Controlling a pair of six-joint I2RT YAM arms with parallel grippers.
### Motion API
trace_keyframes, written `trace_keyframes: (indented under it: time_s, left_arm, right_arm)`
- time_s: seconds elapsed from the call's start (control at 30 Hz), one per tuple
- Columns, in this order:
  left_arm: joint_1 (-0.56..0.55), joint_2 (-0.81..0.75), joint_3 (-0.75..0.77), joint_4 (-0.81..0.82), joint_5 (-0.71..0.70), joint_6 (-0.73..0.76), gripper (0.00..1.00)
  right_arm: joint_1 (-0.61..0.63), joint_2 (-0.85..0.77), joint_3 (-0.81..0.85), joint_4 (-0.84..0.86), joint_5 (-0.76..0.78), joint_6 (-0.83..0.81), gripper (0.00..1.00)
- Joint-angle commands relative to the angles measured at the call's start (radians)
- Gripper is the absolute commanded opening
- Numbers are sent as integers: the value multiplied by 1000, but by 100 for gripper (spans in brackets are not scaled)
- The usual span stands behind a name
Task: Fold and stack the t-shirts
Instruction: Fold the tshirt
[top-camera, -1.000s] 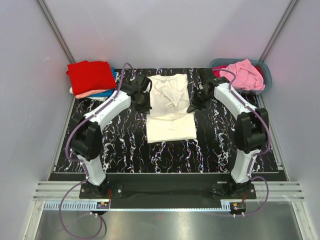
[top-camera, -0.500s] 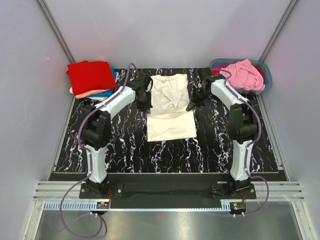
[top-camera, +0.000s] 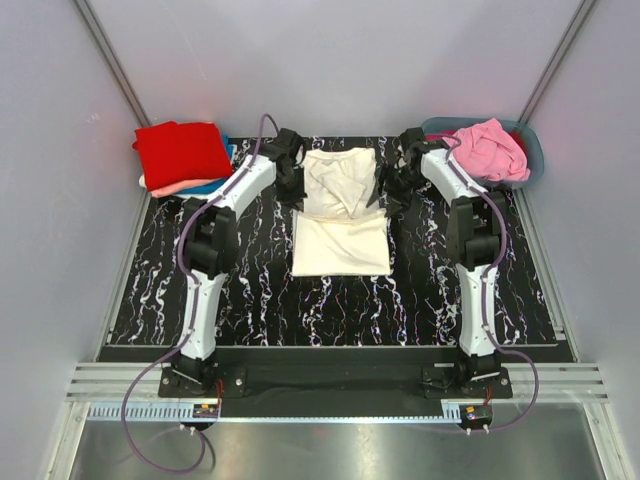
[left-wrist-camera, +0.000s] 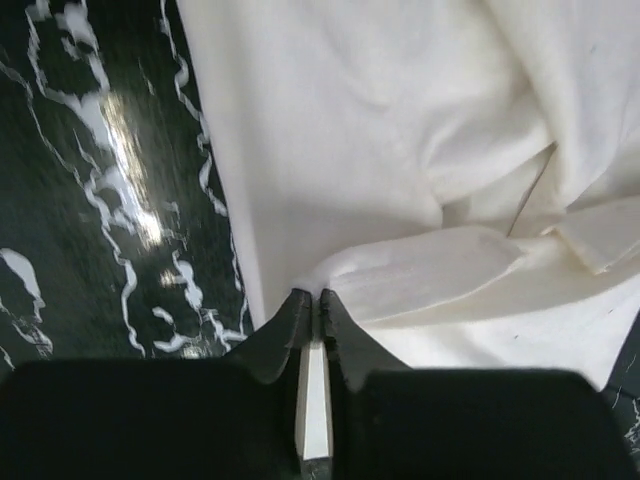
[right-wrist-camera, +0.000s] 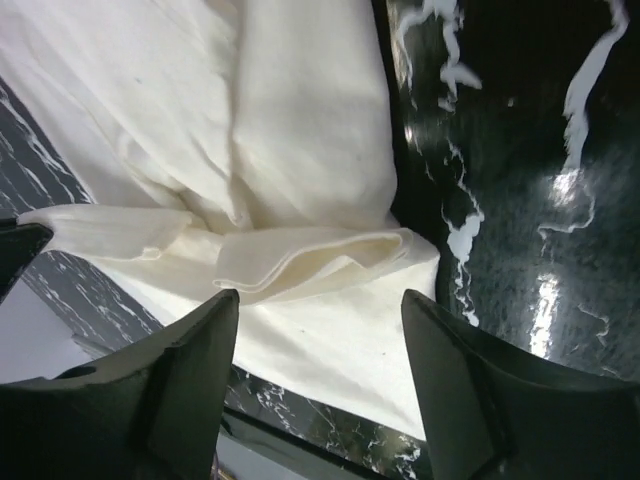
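A large cream t-shirt (top-camera: 341, 245) lies mid-table, its far half folded back in a crumpled layer (top-camera: 340, 178). My left gripper (top-camera: 296, 198) is at the shirt's left edge. In the left wrist view its jaws (left-wrist-camera: 313, 298) are a thin slit apart, pinching the edge of a cream fold (left-wrist-camera: 420, 270). My right gripper (top-camera: 384, 198) is at the shirt's right edge. It stands open (right-wrist-camera: 320, 330), with the folded hem (right-wrist-camera: 320, 258) lying loose just ahead of it. A red t-shirt (top-camera: 180, 150) tops a stack at far left. A pink t-shirt (top-camera: 490, 148) fills the tub.
The grey-blue tub (top-camera: 533, 160) sits at the far right corner. Salmon and blue cloth (top-camera: 195, 186) show under the red shirt. The black marbled table (top-camera: 250, 290) is bare around the cream shirt. Grey walls close in on three sides.
Both arms have reached toward the far side, drawing the shirt's folded part back. The right gripper has opened and let go of the cloth.
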Motion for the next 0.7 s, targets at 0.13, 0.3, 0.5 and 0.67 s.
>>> trace_keyframes:
  time_s: [0.13,0.3,0.5,0.67]
  left_arm:
    - [92,96,381,-151,98,-4,30]
    - [99,-92,75,-39,88,-33,31]
    - [84,-333,-303,167,82,-86,30]
    - [35,-464,-583,320,96,-130,30]
  right_arm:
    - [-27,9,347,-166,-10,1,78]
    - [-27,-191,15,-43,24,-32,79]
    - [-26,-334,-270,114,-56,-25,68]
    - [0,-303,-348,156,-72,-22,52]
